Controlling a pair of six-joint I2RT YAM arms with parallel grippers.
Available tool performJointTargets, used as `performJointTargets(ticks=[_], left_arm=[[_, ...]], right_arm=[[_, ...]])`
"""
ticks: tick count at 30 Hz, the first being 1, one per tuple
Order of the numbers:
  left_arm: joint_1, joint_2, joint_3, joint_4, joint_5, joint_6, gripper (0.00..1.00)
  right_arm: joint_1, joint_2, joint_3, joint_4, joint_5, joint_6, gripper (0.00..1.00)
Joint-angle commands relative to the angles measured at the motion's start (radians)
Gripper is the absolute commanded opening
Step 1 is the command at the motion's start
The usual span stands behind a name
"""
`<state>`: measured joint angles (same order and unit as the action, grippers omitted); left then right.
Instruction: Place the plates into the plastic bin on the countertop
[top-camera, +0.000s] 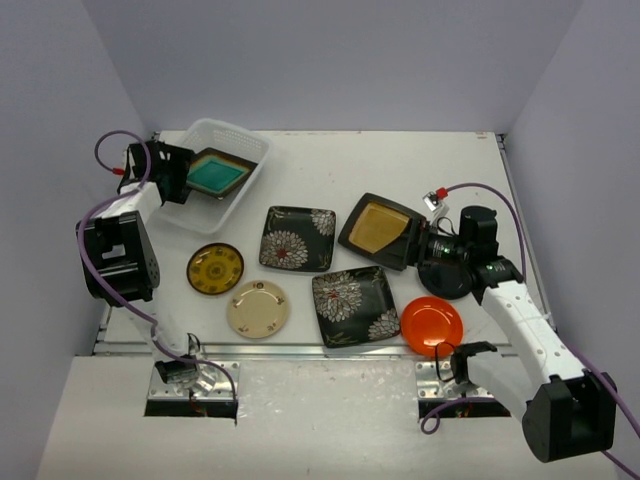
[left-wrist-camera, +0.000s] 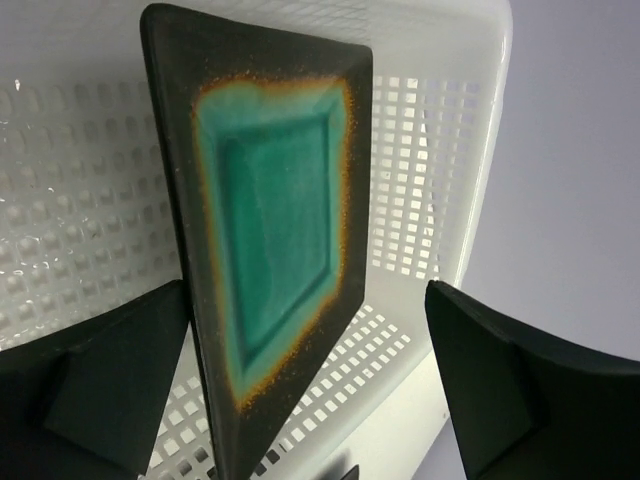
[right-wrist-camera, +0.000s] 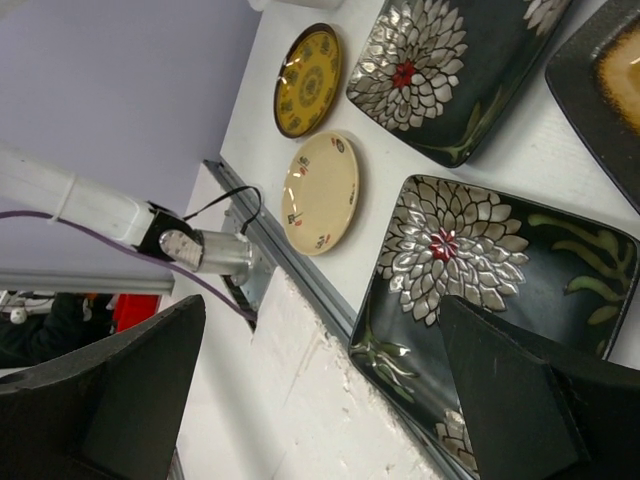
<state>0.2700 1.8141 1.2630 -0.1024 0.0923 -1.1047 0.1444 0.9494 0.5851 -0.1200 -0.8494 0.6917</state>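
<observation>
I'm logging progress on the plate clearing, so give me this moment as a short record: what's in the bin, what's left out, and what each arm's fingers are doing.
In bin: translucent white plastic bin holds one square teal dark-rimmed plate, tilted.
On white countertop: two black white-flowered square plates; amber square plate; yellow patterned round plate; cream round plate; orange round plate; black round plate, partly under the right arm.
Left fingers: open, either side of the teal plate.
Right fingers: open, holding nothing.
</observation>
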Motion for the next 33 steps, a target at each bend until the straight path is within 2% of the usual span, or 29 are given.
performJointTargets(ticks=[1, 5, 12, 14, 17, 21, 24, 27, 30, 33], left_arm=[[-0.019, -0.075, 0.145, -0.095, -0.05, 0.066, 1.0], [-0.019, -0.136, 0.131, -0.213, -0.064, 0.127, 1.0], [0.009, -0.175, 0.042, -0.272, 0.019, 0.2, 1.0], [0.011, -0.217, 0.011, -0.259, 0.064, 0.229, 1.0], [-0.007, -0.368, -0.047, -0.208, 0.139, 0.309, 1.0], [-0.092, -0.579, -0.108, -0.221, 0.189, 0.46, 1.0], [-0.164, -0.759, -0.238, -0.207, 0.237, 0.548, 1.0], [-0.186, -0.886, -0.403, -0.13, 0.362, 0.609, 1.0], [-0.187, -0.983, -0.491, -0.107, 0.435, 0.676, 1.0], [-0.195, -1.069, -0.57, -0.115, 0.379, 0.703, 1.0]], right_arm=[[0.0, 0.009, -0.002, -0.045, 0.11, -0.068, 0.99], [0.0, 0.048, 0.04, -0.138, 0.269, -0.092, 0.99], [0.0, 0.118, 0.141, -0.262, 0.47, -0.12, 0.99], [0.0, 0.122, 0.151, -0.265, 0.544, -0.093, 0.99], [-0.017, 0.178, 0.194, -0.257, 0.64, -0.087, 0.99], [-0.086, 0.296, 0.207, -0.244, 0.608, -0.004, 0.99], [-0.13, 0.34, 0.161, -0.106, 0.542, 0.024, 0.99], [-0.171, 0.428, 0.247, -0.081, 0.536, -0.003, 0.99], [-0.206, 0.564, 0.36, -0.122, 0.523, -0.02, 0.96], [-0.216, 0.675, 0.416, -0.114, 0.509, -0.014, 0.94]])
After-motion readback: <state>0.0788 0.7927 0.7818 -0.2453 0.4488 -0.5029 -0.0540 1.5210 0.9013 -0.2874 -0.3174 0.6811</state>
